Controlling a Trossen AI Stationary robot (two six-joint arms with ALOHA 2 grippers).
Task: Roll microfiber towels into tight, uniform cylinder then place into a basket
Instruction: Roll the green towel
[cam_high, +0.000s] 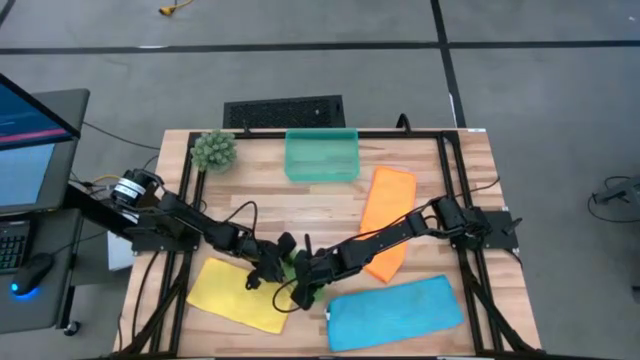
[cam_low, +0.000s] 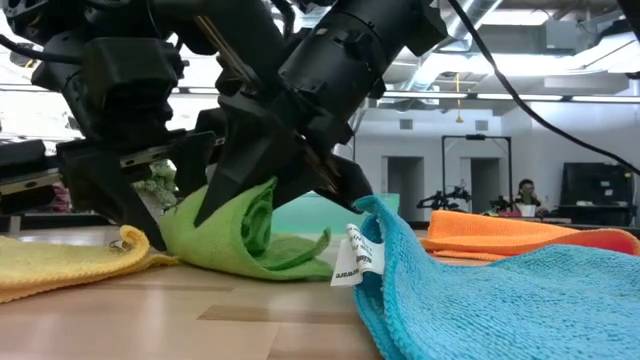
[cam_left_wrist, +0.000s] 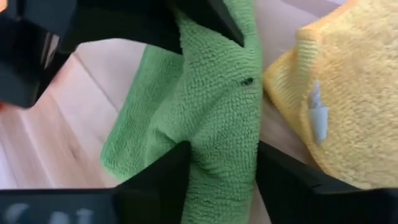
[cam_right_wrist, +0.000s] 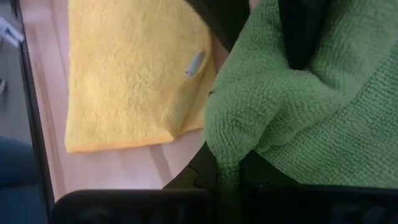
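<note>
The green towel (cam_high: 291, 268) is bunched into a loose, partly rolled bundle (cam_low: 250, 232) at the table's near middle, between my two grippers. My left gripper (cam_high: 270, 264) comes from the left and is shut on it (cam_left_wrist: 224, 186). My right gripper (cam_high: 304, 284) comes from the right and is shut on it too (cam_right_wrist: 229, 177). The yellow towel (cam_high: 238, 293) lies flat to the left, the blue towel (cam_high: 393, 312) flat to the right, and the orange towel (cam_high: 385, 222) flat behind. The teal basket (cam_high: 321, 156) stands at the far edge. My left gripper pinches a thick bunched strip of the green towel (cam_left_wrist: 221, 155) between its two fingers (cam_left_wrist: 158, 180), several layers, with the fingers lying across the strip. The towel's lower part lies on the table (cam_low: 290, 262). My right gripper pinches a narrow fold of the green towel (cam_right_wrist: 227, 163) between its two fingers (cam_right_wrist: 202, 169), slanting down from the table's right. The fold bulges out just beyond the fingertips. The rest of the towel spreads beside it and rests on the table.
A spiky green plant ball (cam_high: 213, 150) sits at the far left corner. The blue towel's near corner with its white label (cam_low: 352, 258) stands up close beside the green bundle. A dark frame (cam_high: 450, 200) runs round the table. A person (cam_low: 526, 192) sits far behind.
</note>
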